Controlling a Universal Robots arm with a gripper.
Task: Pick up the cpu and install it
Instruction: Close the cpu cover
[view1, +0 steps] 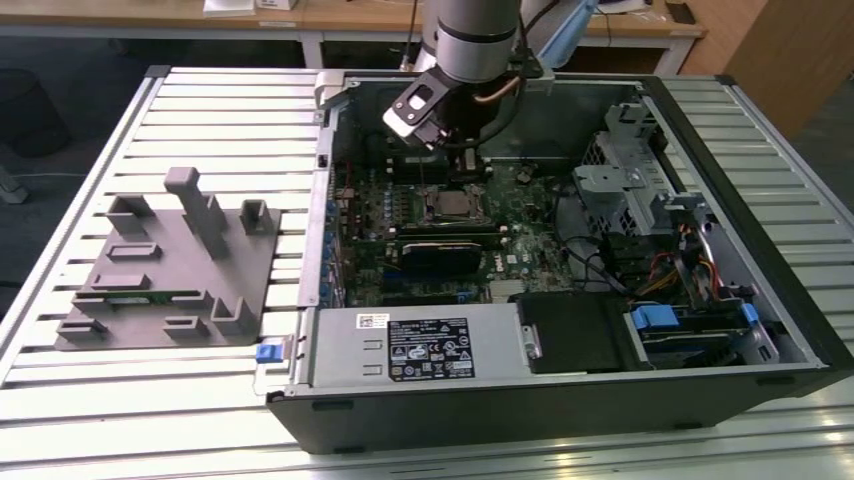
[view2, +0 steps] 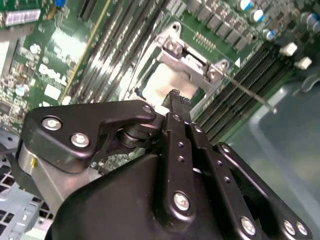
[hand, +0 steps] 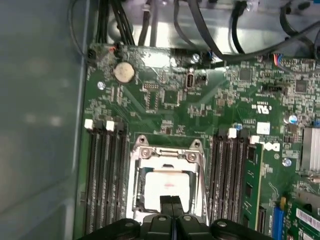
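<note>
What the cpu (hand: 167, 182) looks like: flat square, matte silvery-white metal top, faint reddish smear mid-face; in the second wrist view (view2: 167, 82) we see one pale corner.
socket frame (hand: 167, 152): bright stamped metal with screw heads at the corners, closing round the cpu on all four sides.
motherboard (hand: 165, 100): glossy green, dense with small parts, with one round silvery coin cell (hand: 123, 71).
memory slots (hand: 105, 175): long black ribbed rows, tight against both flanks of the frame.
gripper (hand: 171, 202): matte black linkage with silver screws. We see two slim fingers pressed together, nothing between them.
case (view1: 561, 410): dark sheet-metal box, open side up, on a ribbed aluminium table (view1: 174, 110).
fixture (view1: 174, 270): grey plastic with upright blocks, on the table at the exterior view's left of the case, well apart from the gripper (view1: 470, 170).
room: open air above the socket; black cables (hand: 115, 20) bunch past the board edge; a smooth grey case wall (hand: 40, 125) runs just beyond one slot bank.
cpu vs gripper: cpu lies flat inside the frame, fingertips (view2: 175, 97) over its edge; we cannot tell if they touch.
</note>
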